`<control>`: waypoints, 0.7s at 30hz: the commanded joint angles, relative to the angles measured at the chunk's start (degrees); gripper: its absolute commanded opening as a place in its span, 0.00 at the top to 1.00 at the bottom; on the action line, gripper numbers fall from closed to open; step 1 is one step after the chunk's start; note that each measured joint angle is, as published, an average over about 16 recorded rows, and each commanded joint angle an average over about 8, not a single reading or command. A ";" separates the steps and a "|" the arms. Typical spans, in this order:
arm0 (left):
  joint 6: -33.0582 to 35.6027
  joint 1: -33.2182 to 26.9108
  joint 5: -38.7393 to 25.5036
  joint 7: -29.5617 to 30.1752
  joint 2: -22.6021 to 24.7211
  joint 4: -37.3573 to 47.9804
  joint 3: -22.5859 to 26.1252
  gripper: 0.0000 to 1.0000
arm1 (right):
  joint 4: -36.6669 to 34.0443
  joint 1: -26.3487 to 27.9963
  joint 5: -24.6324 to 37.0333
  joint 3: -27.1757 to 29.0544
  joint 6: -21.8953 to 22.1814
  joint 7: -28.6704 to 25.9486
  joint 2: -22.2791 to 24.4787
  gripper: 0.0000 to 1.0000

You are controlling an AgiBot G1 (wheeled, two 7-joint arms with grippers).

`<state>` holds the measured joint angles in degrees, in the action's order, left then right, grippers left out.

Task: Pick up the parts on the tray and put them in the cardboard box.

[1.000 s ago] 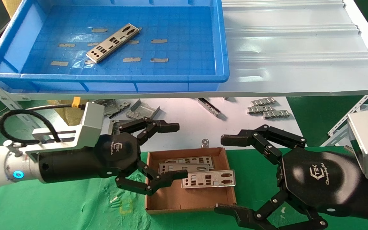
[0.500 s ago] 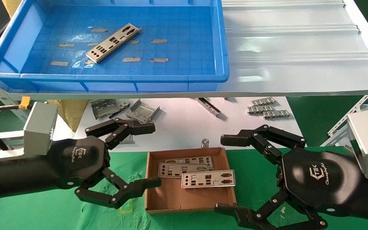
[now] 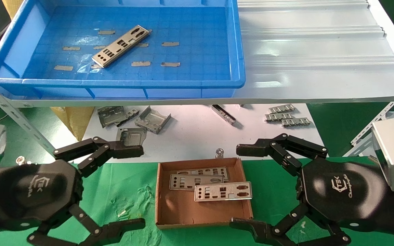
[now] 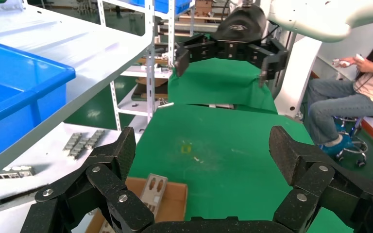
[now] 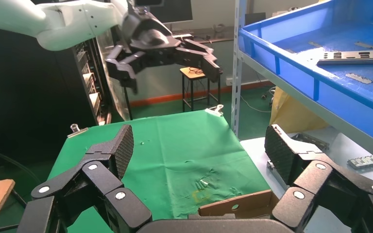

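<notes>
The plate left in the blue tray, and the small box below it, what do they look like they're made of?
The plate looks like thin sheet metal, silvery and semi-matte, with crisp punched cut-outs. The tray looks like moulded glossy plastic, judging by its rounded rim and bright sheen. The box looks like plain brown cardboard, matte, with low folded walls.

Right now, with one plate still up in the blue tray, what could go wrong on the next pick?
1. The last plate lies flat on the tray floor, so the open left pincer may slide over it rather than grip.
2. The top plate overhangs the cardboard box wall; another drop could knock it out.
3. The open right pincer hangs close to the box and might nudge it.
</notes>
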<state>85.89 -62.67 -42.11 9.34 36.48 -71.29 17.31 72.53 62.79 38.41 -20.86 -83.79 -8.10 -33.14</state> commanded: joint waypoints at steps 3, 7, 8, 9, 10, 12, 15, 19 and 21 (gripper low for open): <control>-0.20 1.53 0.38 1.72 -2.03 -3.27 -1.80 0.00 | 0.00 0.00 0.00 0.00 0.00 0.00 0.00 0.00; -0.25 2.00 0.56 2.02 -2.62 -4.23 -2.35 0.00 | -0.01 -0.01 -0.01 0.00 0.01 0.00 0.01 0.00; -0.26 1.98 0.57 1.97 -2.58 -4.16 -2.32 0.00 | -0.01 -0.01 -0.01 0.00 0.01 0.00 0.01 0.00; -0.27 1.94 0.57 1.92 -2.51 -4.03 -2.26 0.00 | -0.01 -0.01 -0.01 0.00 0.01 0.00 0.01 0.00; -0.27 1.89 0.57 1.86 -2.43 -3.88 -2.18 0.00 | -0.01 -0.01 -0.01 0.00 0.01 0.00 0.01 0.00; -0.28 1.77 0.56 1.77 -2.26 -3.59 -2.03 0.00 | -0.01 -0.01 -0.01 0.00 0.01 0.00 0.01 0.00; -0.28 1.61 0.52 1.65 -2.05 -3.24 -1.83 0.00 | -0.01 -0.01 -0.01 0.00 0.01 0.00 0.01 0.00; -0.28 1.43 0.45 1.55 -1.84 -2.89 -1.64 0.00 | -0.01 -0.01 -0.01 0.00 0.01 0.00 0.01 0.00; -0.28 1.36 0.42 1.51 -1.75 -2.76 -1.56 0.00 | -0.01 -0.01 -0.01 0.00 0.01 0.00 0.01 0.00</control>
<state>85.62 -61.30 -41.69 10.85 34.70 -74.08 15.73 72.52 62.79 38.40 -20.86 -83.78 -8.10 -33.13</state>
